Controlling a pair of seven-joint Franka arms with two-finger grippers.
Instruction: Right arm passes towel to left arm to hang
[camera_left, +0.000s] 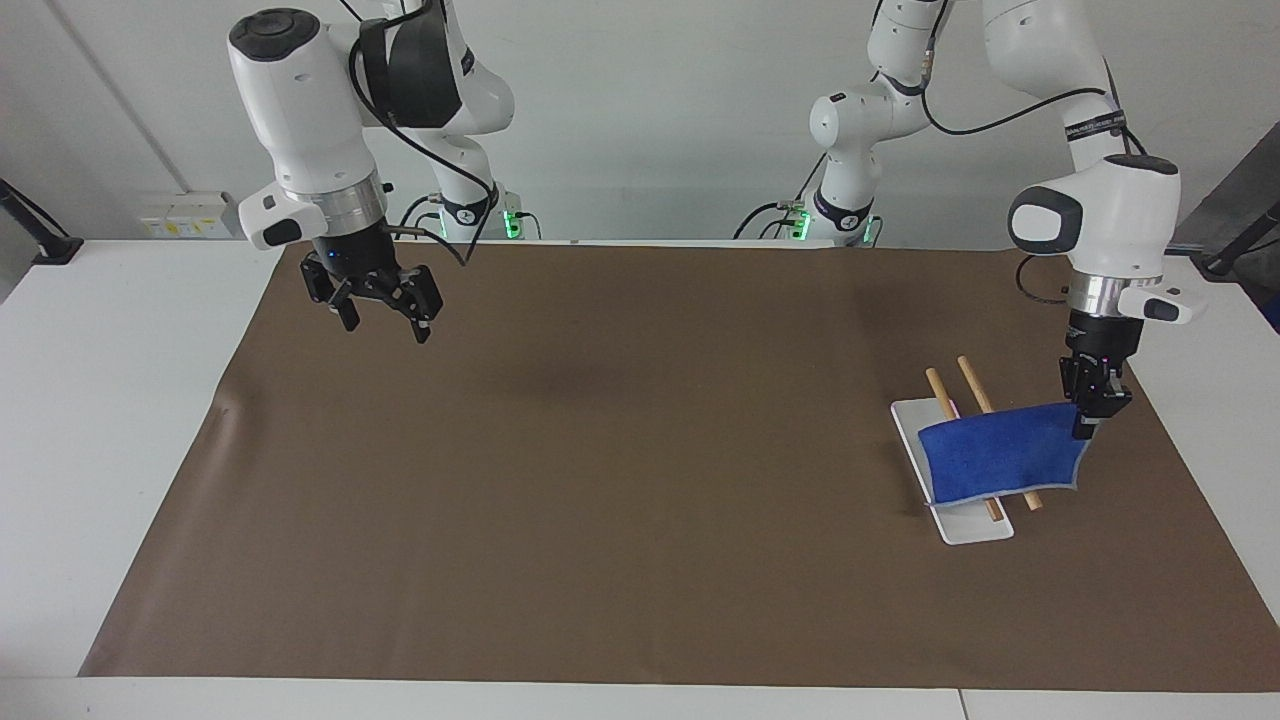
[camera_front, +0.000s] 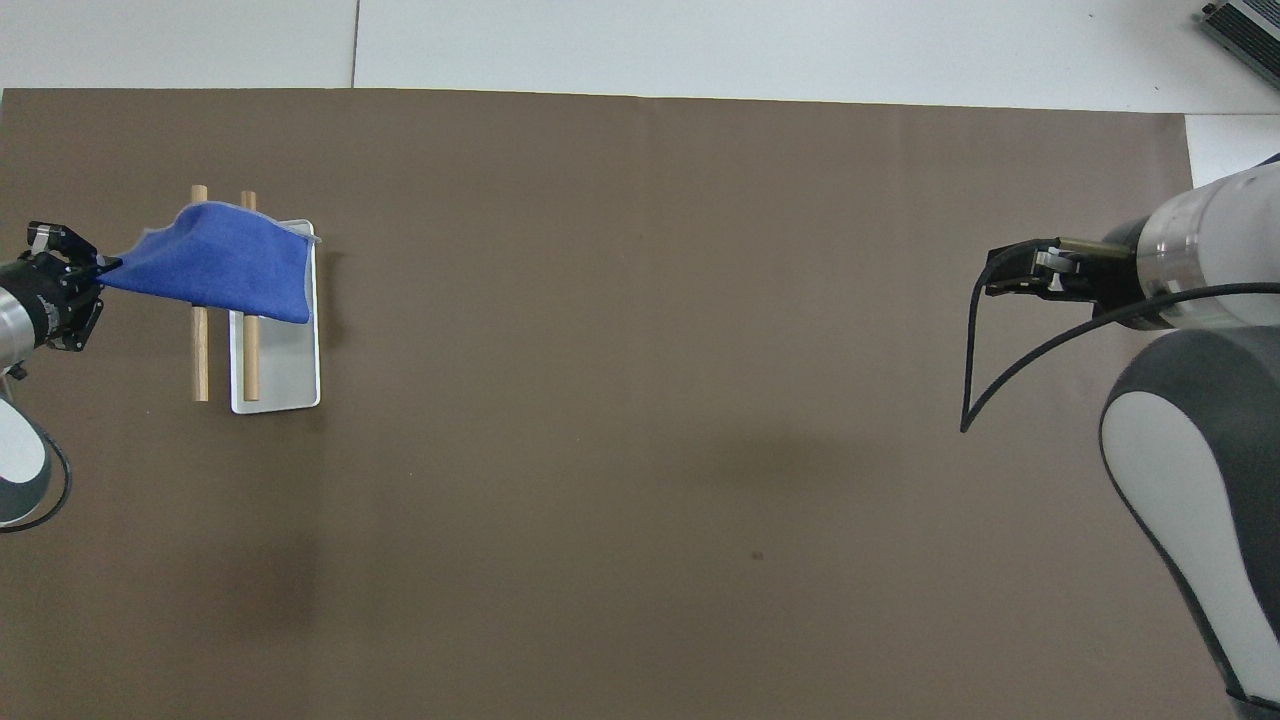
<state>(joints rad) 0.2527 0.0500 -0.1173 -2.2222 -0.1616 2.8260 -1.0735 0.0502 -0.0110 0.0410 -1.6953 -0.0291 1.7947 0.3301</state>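
Note:
The deep blue towel (camera_left: 1000, 455) lies draped over two wooden rods (camera_left: 975, 390) of a small rack with a white base (camera_left: 970, 528), toward the left arm's end of the table. My left gripper (camera_left: 1088, 418) is shut on the towel's corner, just beside the rods. In the overhead view, the left gripper (camera_front: 80, 278) holds the towel (camera_front: 220, 262) stretched over the rods (camera_front: 200, 350). My right gripper (camera_left: 382, 320) is open and empty. It hangs high over the mat's edge at the right arm's end and also shows in the overhead view (camera_front: 1015, 275).
A brown mat (camera_left: 640, 520) covers most of the white table (camera_left: 110, 420). The rack's white base (camera_front: 285, 385) sits on the mat. A black cable (camera_front: 975, 350) loops from the right wrist.

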